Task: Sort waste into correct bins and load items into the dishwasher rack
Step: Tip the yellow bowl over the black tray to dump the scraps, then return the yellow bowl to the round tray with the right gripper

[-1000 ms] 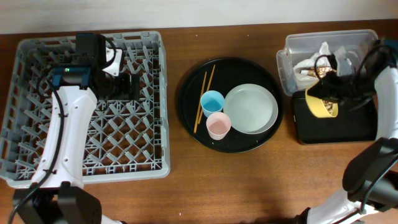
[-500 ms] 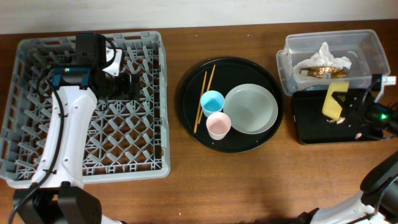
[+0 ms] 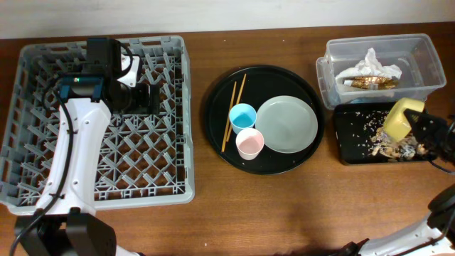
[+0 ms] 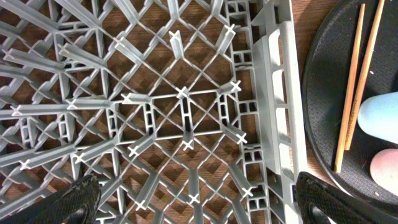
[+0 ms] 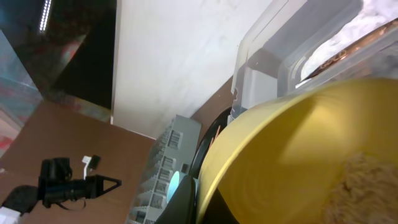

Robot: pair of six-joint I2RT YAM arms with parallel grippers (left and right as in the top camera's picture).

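- Over on the left, the left gripper (image 4: 202, 198) hangs above the rack (image 3: 43, 171), fingers wide apart and empty. The chopsticks (image 4: 354, 81) lie off to its right.
- The right gripper (image 3: 429, 129) is clamped on the yellow bowl (image 3: 400, 117), which is tipped over the black tray (image 3: 348, 146), with scraps (image 3: 387, 147) beneath it.
- Risk: crumbs left inside could scatter onto the table (image 3: 284, 213) if the bowl swings away tilted, and a rim grip may slip.

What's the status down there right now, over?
Left gripper open, empty, above the dishwasher rack. Right gripper shut on the yellow bowl, tipped over the black tray; food scraps lie in it. Nothing in the way.
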